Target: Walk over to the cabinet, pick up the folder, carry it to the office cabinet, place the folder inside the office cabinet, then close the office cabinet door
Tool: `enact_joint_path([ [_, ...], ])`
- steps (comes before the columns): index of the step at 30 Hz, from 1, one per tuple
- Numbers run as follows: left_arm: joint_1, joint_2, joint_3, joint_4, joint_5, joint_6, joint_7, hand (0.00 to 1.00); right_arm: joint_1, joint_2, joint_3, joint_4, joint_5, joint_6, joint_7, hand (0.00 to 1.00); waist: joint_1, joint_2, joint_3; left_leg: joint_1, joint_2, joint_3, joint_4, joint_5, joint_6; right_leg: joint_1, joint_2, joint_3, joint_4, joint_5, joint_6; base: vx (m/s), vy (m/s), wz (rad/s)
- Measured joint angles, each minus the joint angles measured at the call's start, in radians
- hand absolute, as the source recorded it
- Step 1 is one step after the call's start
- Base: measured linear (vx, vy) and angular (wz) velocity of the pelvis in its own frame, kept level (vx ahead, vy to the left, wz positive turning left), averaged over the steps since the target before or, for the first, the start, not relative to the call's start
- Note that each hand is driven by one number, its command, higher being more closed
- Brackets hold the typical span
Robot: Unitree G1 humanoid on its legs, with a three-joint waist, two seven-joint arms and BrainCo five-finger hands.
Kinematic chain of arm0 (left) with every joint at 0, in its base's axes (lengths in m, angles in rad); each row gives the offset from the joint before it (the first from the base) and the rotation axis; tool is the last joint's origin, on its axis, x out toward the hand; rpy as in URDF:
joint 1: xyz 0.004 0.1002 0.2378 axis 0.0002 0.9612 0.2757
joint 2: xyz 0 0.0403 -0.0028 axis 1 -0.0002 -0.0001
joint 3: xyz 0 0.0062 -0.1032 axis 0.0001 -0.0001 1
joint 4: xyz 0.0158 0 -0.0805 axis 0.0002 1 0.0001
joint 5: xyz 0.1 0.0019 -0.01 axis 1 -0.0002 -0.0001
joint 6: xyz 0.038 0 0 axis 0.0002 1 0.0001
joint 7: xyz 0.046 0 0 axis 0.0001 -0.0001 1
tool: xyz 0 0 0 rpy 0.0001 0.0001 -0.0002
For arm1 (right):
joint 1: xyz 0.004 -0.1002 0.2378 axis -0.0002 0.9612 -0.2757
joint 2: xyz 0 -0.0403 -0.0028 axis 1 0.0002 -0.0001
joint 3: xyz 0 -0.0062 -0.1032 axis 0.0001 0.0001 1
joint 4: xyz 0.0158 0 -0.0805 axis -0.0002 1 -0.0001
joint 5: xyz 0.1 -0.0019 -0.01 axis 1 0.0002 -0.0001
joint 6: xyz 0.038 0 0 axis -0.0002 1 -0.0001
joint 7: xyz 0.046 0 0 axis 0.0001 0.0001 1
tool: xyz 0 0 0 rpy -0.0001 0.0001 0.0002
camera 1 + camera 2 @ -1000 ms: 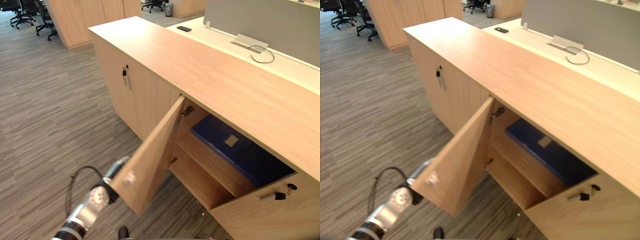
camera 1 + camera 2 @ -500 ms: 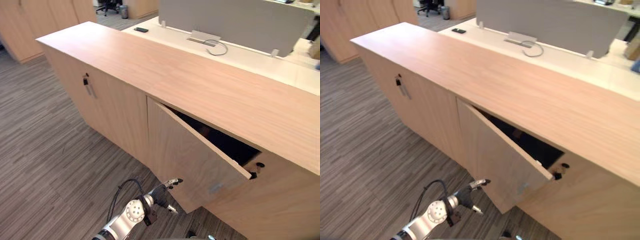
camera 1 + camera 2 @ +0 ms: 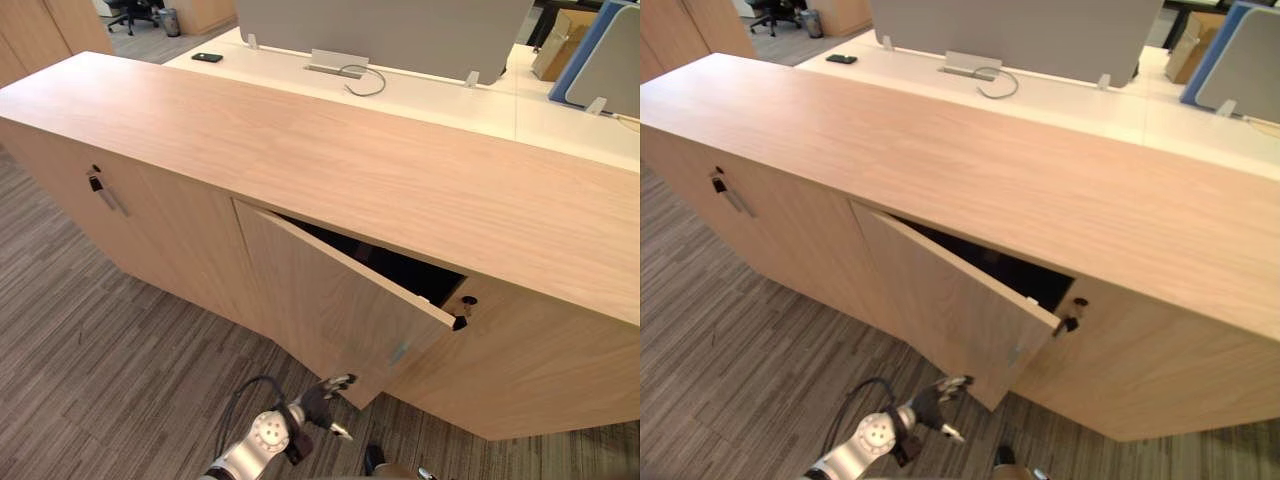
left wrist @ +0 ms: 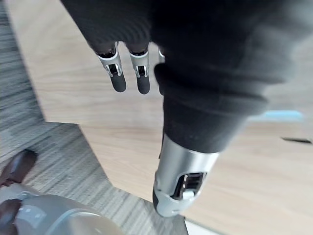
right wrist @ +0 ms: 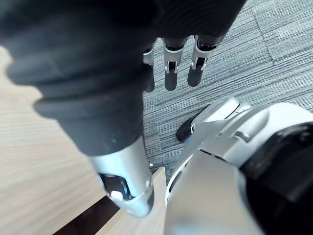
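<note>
Cabinet door ajar, inside dark (contents unclear); L hand fingers straight.

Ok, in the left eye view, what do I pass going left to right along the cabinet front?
left door's key → ajar door → right door's key → right door
</note>
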Motion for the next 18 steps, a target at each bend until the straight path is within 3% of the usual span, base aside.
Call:
enact_joint_path([
  [2,0.008,-0.025,0.100,0.125,0.001,0.011,0.042,0.00,0.007,0.003,0.001,-0.004,0.000,0.000,-0.001,0.00,-0.001,-0.007,-0.005,-0.060,0.035,-0.049,0.138,-0.020,0.044,0.010,0.005,0.001,0.003,-0.007,-0.009,0.05,-0.186,-0.01],
  [3,0.010,-0.040,0.179,0.195,0.001,0.030,0.077,0.00,0.010,-0.001,0.011,-0.008,0.000,-0.001,-0.003,0.00,0.003,-0.004,0.002,-0.108,0.057,-0.136,0.254,-0.021,0.090,0.029,0.011,0.001,0.008,-0.017,-0.020,0.03,-0.172,0.03],
  [4,0.010,-0.046,0.209,0.217,0.001,0.037,0.094,0.00,0.010,-0.005,0.020,-0.010,0.000,-0.001,-0.004,0.00,0.009,0.001,0.011,-0.120,0.065,-0.177,0.302,-0.017,0.102,0.041,0.016,0.004,0.008,-0.020,-0.024,0.02,-0.216,-0.23],
  [5,0.019,-0.065,0.296,0.266,-0.006,0.049,0.130,0.00,0.010,-0.027,0.058,-0.010,-0.002,-0.002,-0.007,0.00,0.033,0.016,0.036,-0.136,0.078,-0.291,0.414,0.002,0.124,0.081,0.037,0.029,0.007,-0.028,-0.038,0.00,-0.184,-0.47],
  [6,0.033,-0.078,0.359,0.293,-0.027,0.062,0.161,0.00,0.010,-0.041,0.084,-0.009,-0.004,-0.002,-0.009,0.00,0.047,0.018,0.042,-0.158,0.077,-0.368,0.488,0.033,0.118,0.097,0.047,0.049,0.005,-0.033,-0.046,0.02,-0.167,-0.81],
  [7,0.055,-0.097,0.428,0.323,-0.062,0.076,0.194,0.00,-0.002,-0.053,0.097,-0.009,-0.004,-0.002,-0.010,0.00,0.069,0.020,0.041,-0.181,0.044,-0.458,0.575,0.011,0.080,0.115,0.042,0.097,0.002,-0.045,-0.066,0.05,-0.044,-0.80],
  [8,0.066,-0.102,0.450,0.329,-0.083,0.080,0.204,0.00,-0.012,-0.055,0.097,-0.009,-0.004,-0.002,-0.014,0.00,0.078,0.019,0.043,-0.185,0.010,-0.488,0.612,-0.037,0.067,0.117,0.038,0.123,0.003,-0.048,-0.069,0.08,0.053,-0.97],
  [10,0.083,-0.111,0.525,0.332,-0.138,0.081,0.219,0.00,-0.033,-0.041,0.097,-0.017,-0.003,-0.002,-0.021,0.00,0.090,0.017,0.053,-0.212,-0.108,-0.541,0.682,-0.226,0.061,0.146,0.038,0.176,0.001,-0.051,-0.072,0.11,0.128,-0.76],
  [11,0.087,-0.121,0.562,0.332,-0.143,0.081,0.222,0.00,-0.035,-0.042,0.118,-0.027,-0.003,-0.002,-0.024,0.00,0.095,0.018,0.063,-0.217,-0.143,-0.541,0.674,-0.266,0.058,0.161,0.038,0.191,0.002,-0.056,-0.070,0.09,0.167,-0.46],
  [12,0.086,-0.128,0.588,0.329,-0.145,0.080,0.223,0.00,-0.035,-0.044,0.134,-0.040,-0.004,-0.002,-0.025,0.00,0.096,0.018,0.075,-0.217,-0.164,-0.543,0.659,-0.285,0.060,0.175,0.038,0.199,0.003,-0.059,-0.066,0.05,0.208,-0.54],
  [14,0.094,-0.154,0.670,0.315,-0.157,0.079,0.228,0.00,-0.036,-0.044,0.188,-0.069,-0.005,-0.009,-0.026,0.00,0.111,0.028,0.084,-0.199,-0.230,-0.594,0.448,-0.290,0.051,0.174,0.048,0.235,0.023,-0.081,-0.034,0.01,0.274,-0.59],
  [15,0.095,-0.163,0.689,0.310,-0.159,0.078,0.229,0.00,-0.039,-0.044,0.205,-0.075,-0.007,-0.012,-0.026,0.00,0.119,0.032,0.091,-0.190,-0.238,-0.611,0.420,-0.265,0.080,0.175,0.055,0.246,0.031,-0.087,-0.025,0.01,0.257,-0.51],
  [17,0.091,-0.157,0.764,0.301,-0.160,0.069,0.239,0.00,-0.042,-0.012,0.299,-0.078,-0.027,-0.020,-0.027,0.00,0.133,-0.025,0.090,-0.157,-0.296,-0.596,0.369,-0.278,0.092,0.182,0.005,0.240,0.033,-0.086,-0.020,0.07,0.226,-0.18],
  [18,0.090,-0.158,0.779,0.301,-0.160,0.067,0.243,0.00,-0.042,-0.009,0.318,-0.078,-0.028,-0.021,-0.026,0.00,0.132,-0.031,0.090,-0.154,-0.305,-0.594,0.362,-0.277,0.104,0.185,-0.006,0.234,0.033,-0.086,-0.020,0.13,0.222,0.05],
])
